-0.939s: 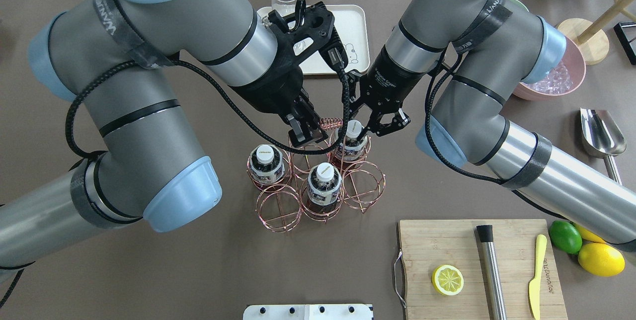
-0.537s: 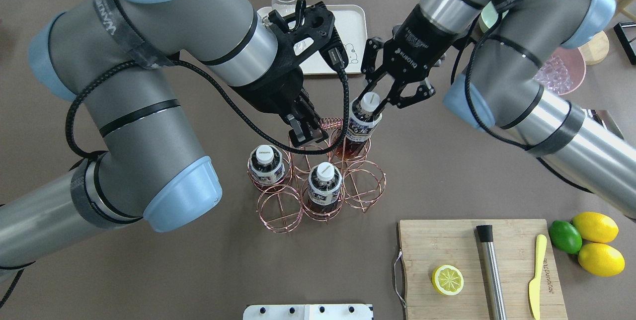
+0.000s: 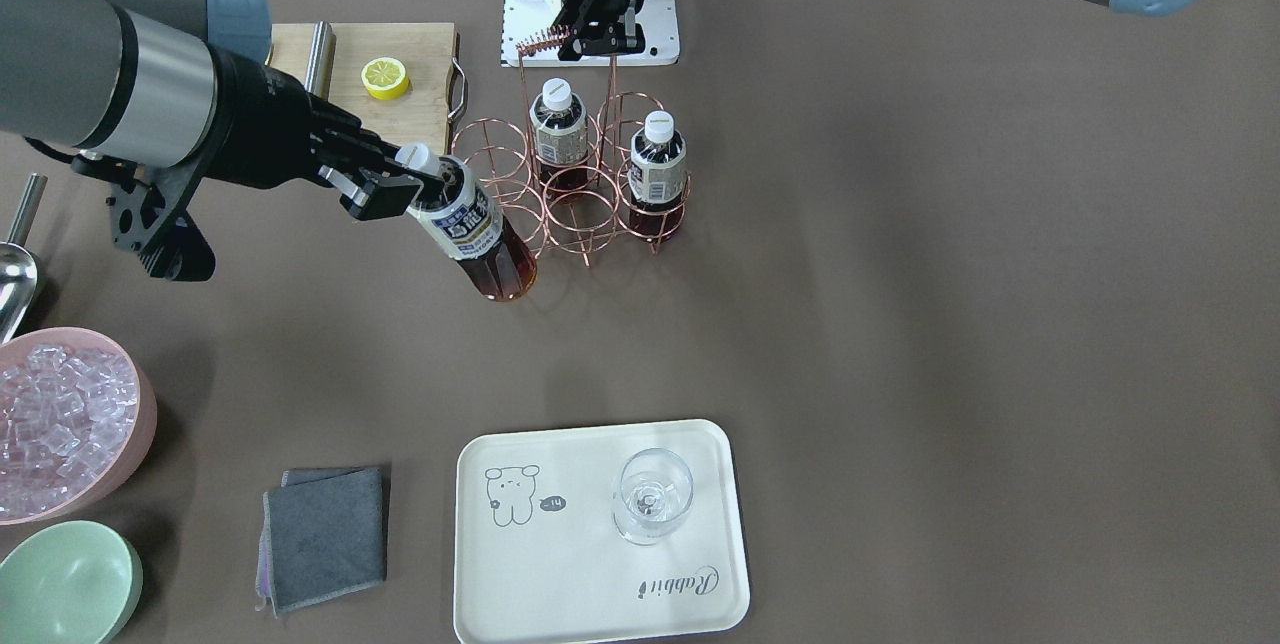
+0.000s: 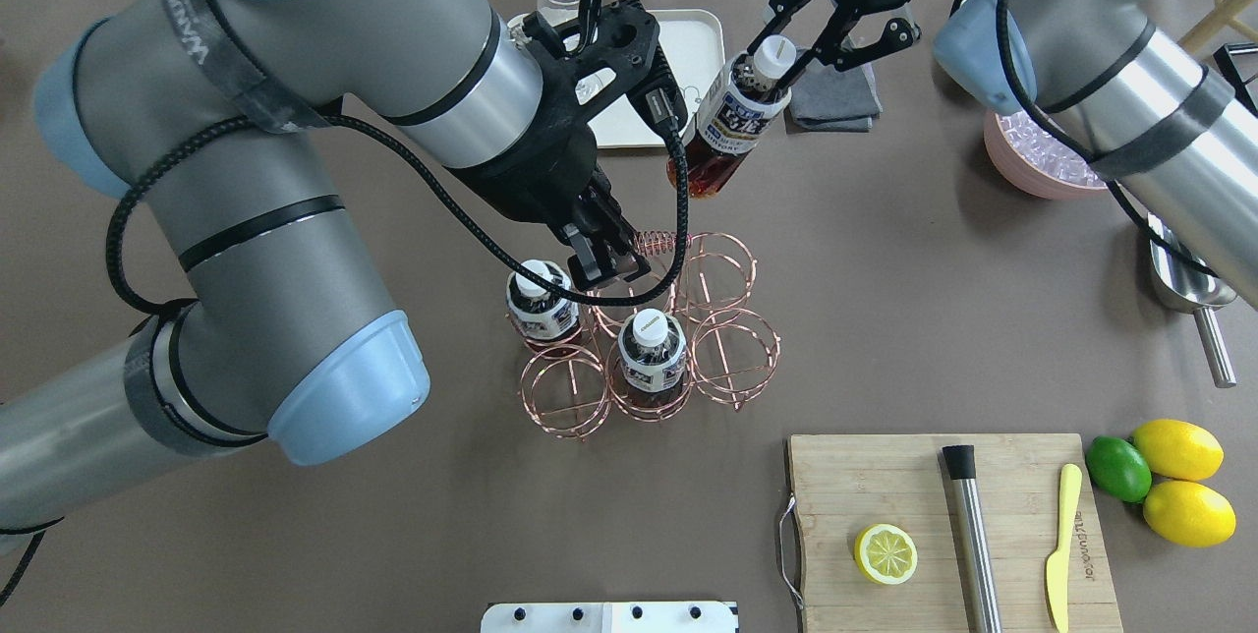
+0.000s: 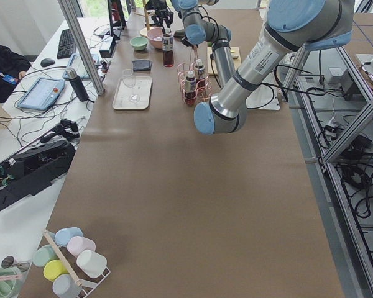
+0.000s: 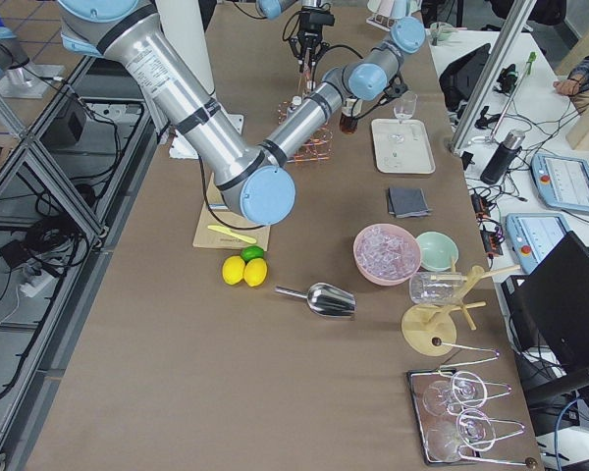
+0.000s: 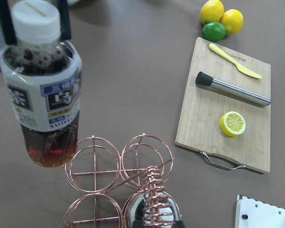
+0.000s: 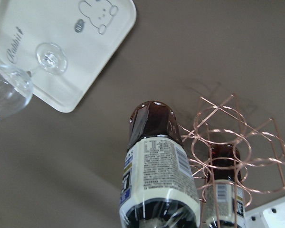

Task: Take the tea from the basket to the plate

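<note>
My right gripper point(image 4: 770, 58) is shut on the neck of a tea bottle point(image 4: 732, 122) and holds it tilted in the air, clear of the basket point(image 4: 732, 358) and short of the plate point(image 4: 693, 33). The front-facing view shows the same gripper point(image 3: 400, 186) and bottle point(image 3: 478, 236). Two more tea bottles point(image 3: 558, 134) point(image 3: 656, 164) stand in the copper wire basket point(image 3: 585, 224). My left gripper point(image 4: 604, 264) is shut on the basket's coiled handle point(image 4: 657, 243). The cream Rabbit plate point(image 3: 570, 564) lies beyond. The left wrist view shows the lifted bottle point(image 7: 42, 95).
A wine glass point(image 3: 652, 496) stands on the plate. A grey cloth point(image 3: 325, 536), a pink bowl of ice point(image 3: 60, 424) and a green bowl point(image 3: 65, 584) lie near it. A cutting board point(image 4: 943, 525), a metal scoop point(image 4: 1189, 279) and lemons point(image 4: 1184, 476) are on the right.
My right gripper has lifted the bottle out of its basket ring and carried it away toward the plate. My left gripper stays on the handle; the basket shifted slightly.
</note>
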{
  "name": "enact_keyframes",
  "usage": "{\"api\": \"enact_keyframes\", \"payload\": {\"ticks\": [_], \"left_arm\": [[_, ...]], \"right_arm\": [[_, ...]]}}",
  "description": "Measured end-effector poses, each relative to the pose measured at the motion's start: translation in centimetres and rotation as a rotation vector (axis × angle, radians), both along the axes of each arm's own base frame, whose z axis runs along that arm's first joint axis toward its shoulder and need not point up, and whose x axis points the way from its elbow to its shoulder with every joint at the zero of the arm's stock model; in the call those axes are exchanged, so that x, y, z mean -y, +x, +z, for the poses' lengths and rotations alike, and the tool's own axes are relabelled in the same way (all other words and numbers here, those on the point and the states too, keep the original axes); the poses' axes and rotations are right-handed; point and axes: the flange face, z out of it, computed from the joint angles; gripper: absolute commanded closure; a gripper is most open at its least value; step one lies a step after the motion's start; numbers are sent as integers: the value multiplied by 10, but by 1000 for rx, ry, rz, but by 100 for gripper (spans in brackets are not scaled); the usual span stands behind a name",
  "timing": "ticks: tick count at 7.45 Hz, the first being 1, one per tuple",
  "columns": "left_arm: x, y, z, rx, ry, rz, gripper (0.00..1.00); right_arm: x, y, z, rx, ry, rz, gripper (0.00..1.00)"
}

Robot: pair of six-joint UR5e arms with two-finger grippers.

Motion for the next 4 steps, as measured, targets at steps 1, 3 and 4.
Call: {"api": "enact_keyframes", "payload": {"ticks": [1, 3, 4], "left_arm": [[-2, -9, -5, -12, 8, -6, 100], [4, -36, -14, -32, 23, -43, 100], [8, -49, -15, -39, 29, -63, 100]], "right_arm": [[27, -1, 3, -5, 71, 6, 100], [87, -23, 13, -44, 201, -7, 100], [112, -40, 11, -66, 271, -23, 100]]}}
